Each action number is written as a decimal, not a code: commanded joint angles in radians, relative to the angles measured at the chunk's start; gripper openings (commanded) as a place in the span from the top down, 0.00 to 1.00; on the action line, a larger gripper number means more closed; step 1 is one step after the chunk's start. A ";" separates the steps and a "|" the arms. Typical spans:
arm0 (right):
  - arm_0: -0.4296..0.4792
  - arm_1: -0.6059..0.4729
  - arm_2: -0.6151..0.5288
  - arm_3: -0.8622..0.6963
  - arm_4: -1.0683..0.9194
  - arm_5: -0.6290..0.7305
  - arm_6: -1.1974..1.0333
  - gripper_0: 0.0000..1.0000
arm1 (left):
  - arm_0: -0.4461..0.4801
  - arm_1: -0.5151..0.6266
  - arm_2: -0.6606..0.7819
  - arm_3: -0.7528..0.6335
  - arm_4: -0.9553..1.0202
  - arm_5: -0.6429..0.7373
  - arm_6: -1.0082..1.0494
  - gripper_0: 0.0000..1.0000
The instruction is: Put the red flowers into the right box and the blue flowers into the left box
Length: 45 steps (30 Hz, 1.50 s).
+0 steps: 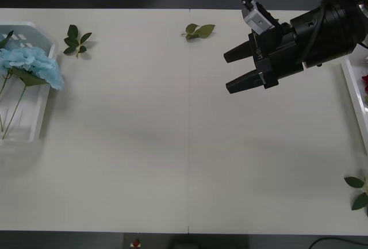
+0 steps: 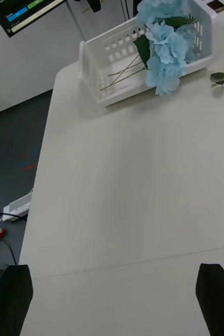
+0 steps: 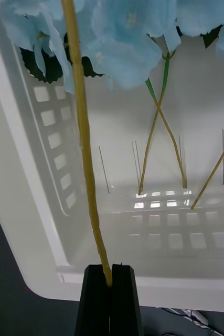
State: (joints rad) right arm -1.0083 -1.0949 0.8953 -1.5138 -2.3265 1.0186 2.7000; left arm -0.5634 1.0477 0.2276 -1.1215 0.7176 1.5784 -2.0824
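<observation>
Left gripper (image 3: 110, 278) pinching blue flowers (image 3: 127, 37) stem over left box (image 3: 33, 210).

No legible text, label, brand or number is being shown anywhere; a small marking on the right gripper (image 1: 246, 69) and lines on a monitor (image 2: 30, 13) are too small to be read.

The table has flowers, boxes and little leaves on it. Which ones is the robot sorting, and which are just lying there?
Sorting:
- blue flowers, one stem pinched in the left gripper
- left box
- right box, with a bit of red flower at its edge
- right gripper, open above the table

Just lying there:
- leaf sprigs
</observation>
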 commanded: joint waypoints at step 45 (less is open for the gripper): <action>-0.043 -0.014 -0.009 -0.020 0.001 -0.002 0.005 0.10 | 0.030 -0.023 0.295 -0.228 0.198 0.236 -0.085 0.00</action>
State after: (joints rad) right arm -1.0083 -1.0949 0.8953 -1.5140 -2.3261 1.0186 2.7000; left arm -0.5383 0.9883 0.5137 -1.3072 0.8649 1.7868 -2.1036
